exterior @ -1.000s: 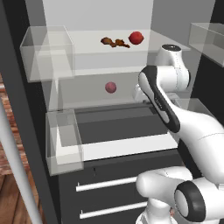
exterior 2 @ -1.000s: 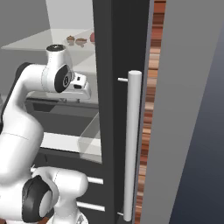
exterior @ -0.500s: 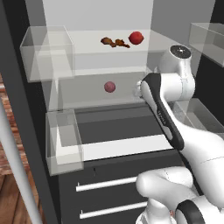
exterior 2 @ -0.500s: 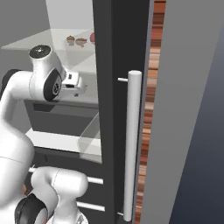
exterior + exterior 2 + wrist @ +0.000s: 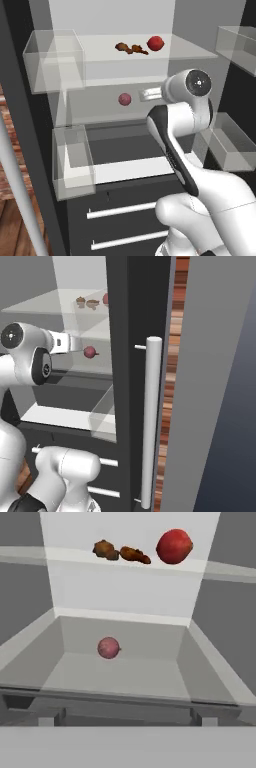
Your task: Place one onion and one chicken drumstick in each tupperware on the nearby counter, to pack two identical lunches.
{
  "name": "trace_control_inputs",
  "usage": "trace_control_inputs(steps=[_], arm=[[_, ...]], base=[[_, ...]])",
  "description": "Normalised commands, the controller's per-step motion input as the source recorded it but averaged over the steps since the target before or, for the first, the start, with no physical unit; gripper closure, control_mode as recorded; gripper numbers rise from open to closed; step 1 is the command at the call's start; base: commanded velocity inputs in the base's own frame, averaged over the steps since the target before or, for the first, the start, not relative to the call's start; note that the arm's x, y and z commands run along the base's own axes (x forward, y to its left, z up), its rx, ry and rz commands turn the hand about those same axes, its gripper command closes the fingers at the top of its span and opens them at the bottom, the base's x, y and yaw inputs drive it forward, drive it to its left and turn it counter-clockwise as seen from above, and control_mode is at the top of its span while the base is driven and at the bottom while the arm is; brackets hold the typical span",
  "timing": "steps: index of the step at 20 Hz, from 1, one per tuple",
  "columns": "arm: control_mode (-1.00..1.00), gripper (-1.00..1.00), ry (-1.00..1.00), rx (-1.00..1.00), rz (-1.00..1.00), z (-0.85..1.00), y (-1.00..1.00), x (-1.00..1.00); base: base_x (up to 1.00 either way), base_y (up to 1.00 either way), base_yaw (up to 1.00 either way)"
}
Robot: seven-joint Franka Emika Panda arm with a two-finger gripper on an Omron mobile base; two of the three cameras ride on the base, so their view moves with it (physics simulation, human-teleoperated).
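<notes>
Since a second ago your arm has drawn back, sunk lower and turned toward the open fridge, and the fingers have spread wide, holding nothing. Going left to right: the duller onion (image 5: 108,647) sits alone on the lower glass shelf (image 5: 150,677); above it lie the two chicken drumsticks (image 5: 120,552), then the red onion (image 5: 174,546). Expect the onion to be firm, smooth and prone to roll, so grip across its widest middle. The drumsticks look light and lumpy; take the thick end.
</notes>
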Motion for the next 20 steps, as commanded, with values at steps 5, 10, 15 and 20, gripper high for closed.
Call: trace_control_inputs(steps=[5,10,15,20], arm=[[-1.0,-1.0,-0.12,0.07,-0.09,0.64,0.06,0.07],[-1.0,-1.0,0.0,0.13,-0.06,0.23,-0.04,0.07],[-1.0,-1.0,0.07,0.12,0.03,0.12,-0.09,0.13],[-1.0,-1.0,0.0,0.02,0.14,0.32,0.0,0.36]], base=[[0.0,0.0,0.0],[0.0,0.0,0.0],[0.0,0.0,0.0],[0.0,0.0,0.0]])
